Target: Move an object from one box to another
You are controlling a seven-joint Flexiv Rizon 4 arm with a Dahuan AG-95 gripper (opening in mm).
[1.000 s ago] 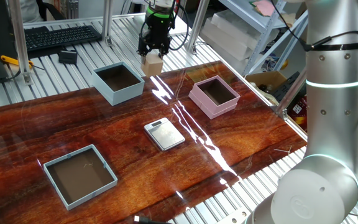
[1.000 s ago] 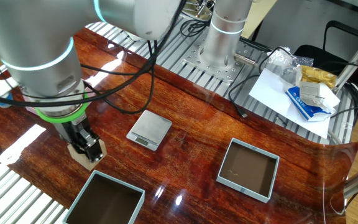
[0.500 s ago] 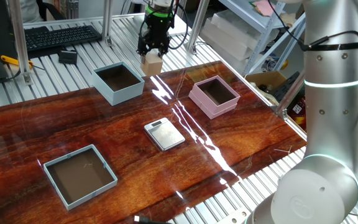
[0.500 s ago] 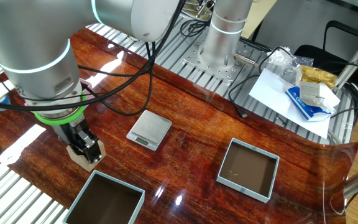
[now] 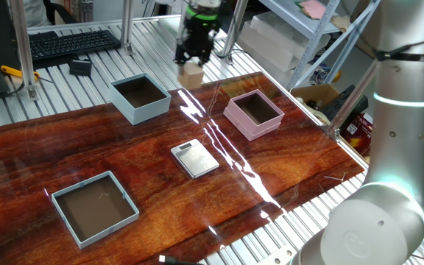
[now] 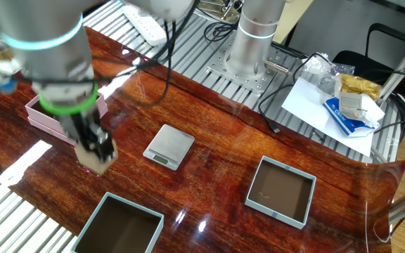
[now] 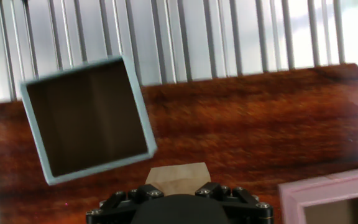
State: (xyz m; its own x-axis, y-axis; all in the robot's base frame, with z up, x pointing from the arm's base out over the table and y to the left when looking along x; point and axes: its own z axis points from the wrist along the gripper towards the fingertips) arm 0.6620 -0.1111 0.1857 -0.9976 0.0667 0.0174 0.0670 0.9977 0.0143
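Observation:
My gripper (image 5: 191,68) is shut on the small tan wooden cube (image 5: 191,78) and holds it in the air above the table's far edge, between the two boxes. The pale blue box (image 5: 147,110) lies to its left with a dark, empty inside. To its right stands the pink box (image 5: 252,129), also empty. In the hand view the cube (image 7: 178,173) pokes out between the fingers, the pale blue box (image 7: 140,109) is at upper left, and a corner of the pink box (image 7: 319,185) shows at lower right. The other fixed view is motion-blurred around the cube (image 6: 97,162).
A flat silver scale (image 5: 194,158) lies mid-table. A wider blue-grey tray (image 5: 127,213) sits at the near left. Metal slats border the wooden top. A keyboard (image 5: 72,43) and frame posts stand behind. Papers and packets (image 6: 343,105) lie beside the arm's base.
The gripper has carried the cube sideways, away from the pale blue box and toward the pink box. Its jaws have kept the same width.

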